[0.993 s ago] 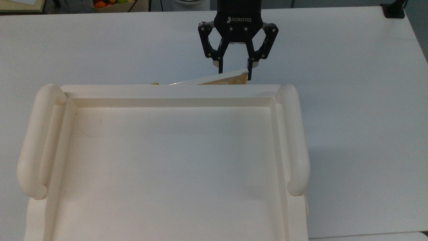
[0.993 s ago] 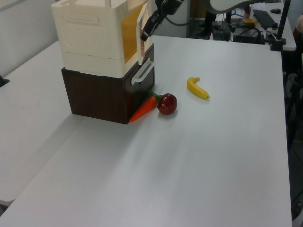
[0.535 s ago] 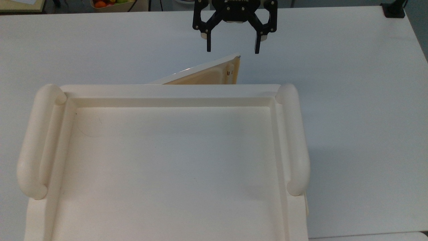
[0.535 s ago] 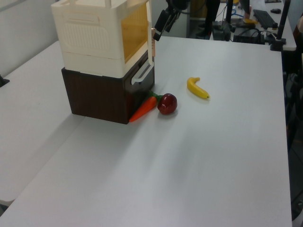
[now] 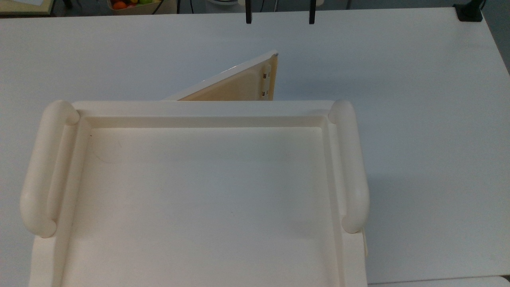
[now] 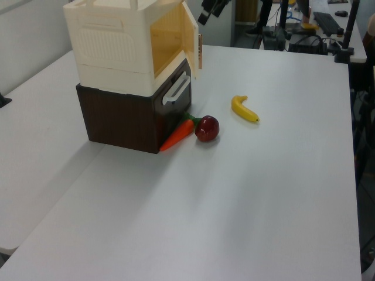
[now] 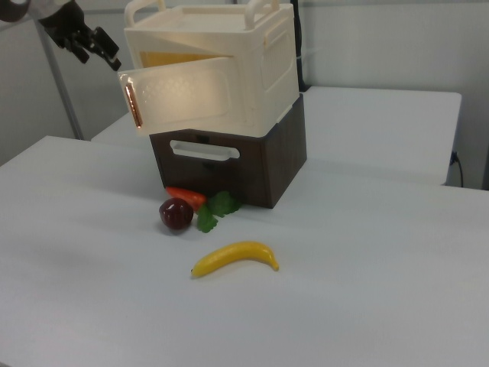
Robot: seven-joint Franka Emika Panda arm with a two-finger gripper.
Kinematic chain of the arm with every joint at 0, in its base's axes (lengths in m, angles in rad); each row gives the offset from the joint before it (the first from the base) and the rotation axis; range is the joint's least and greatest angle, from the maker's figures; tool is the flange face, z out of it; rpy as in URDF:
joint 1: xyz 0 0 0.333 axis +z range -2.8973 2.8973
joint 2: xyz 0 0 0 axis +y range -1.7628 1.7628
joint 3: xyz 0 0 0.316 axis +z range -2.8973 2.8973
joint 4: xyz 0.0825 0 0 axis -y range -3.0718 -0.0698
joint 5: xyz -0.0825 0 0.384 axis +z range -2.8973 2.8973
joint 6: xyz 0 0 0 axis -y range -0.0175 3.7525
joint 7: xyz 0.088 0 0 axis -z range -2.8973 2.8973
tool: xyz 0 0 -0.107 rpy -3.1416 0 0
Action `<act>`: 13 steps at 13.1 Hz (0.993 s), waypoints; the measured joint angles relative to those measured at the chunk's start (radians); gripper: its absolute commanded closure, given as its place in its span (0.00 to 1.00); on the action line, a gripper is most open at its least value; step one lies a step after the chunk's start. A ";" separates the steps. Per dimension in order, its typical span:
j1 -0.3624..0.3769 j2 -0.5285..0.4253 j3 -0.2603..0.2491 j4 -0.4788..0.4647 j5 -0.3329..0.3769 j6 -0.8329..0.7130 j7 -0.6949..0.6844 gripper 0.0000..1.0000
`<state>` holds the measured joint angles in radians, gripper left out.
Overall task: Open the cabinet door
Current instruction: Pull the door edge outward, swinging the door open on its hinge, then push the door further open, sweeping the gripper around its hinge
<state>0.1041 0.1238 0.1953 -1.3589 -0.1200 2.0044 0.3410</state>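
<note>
The end effector (image 5: 279, 16) hangs wide open and empty, just beyond the free edge of the door (image 5: 239, 85). The door stands partly swung out from the cabinet (image 7: 229, 69), below and beside the fingers, not touching them.

Illumination is bright, even and diffuse, consistent with overhead room lighting. The white table (image 5: 418, 119) reads pale grey-blue with a cool cast. The cabinet (image 5: 199, 191) casts a soft-edged shadow toward the top view's right. In the right view, a faint shadow sits under the banana (image 7: 234, 258). The left view is mildly soft, with slight blur in its far background. No hard glare or marked edge distortion.
</note>
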 measured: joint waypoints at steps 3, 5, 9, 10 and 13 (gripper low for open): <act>-0.001 0.001 -0.002 0.004 0.000 0.083 0.000 0.00; -0.001 0.018 -0.002 0.004 0.000 0.158 0.000 0.00; -0.001 0.084 -0.003 0.002 0.000 0.266 0.000 0.00; -0.001 0.099 -0.003 0.002 0.000 0.275 0.000 0.00; -0.005 0.121 -0.003 0.002 0.000 0.284 -0.001 0.00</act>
<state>0.0995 0.2453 0.1924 -1.3567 -0.1202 2.2885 0.3401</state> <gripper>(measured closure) 0.000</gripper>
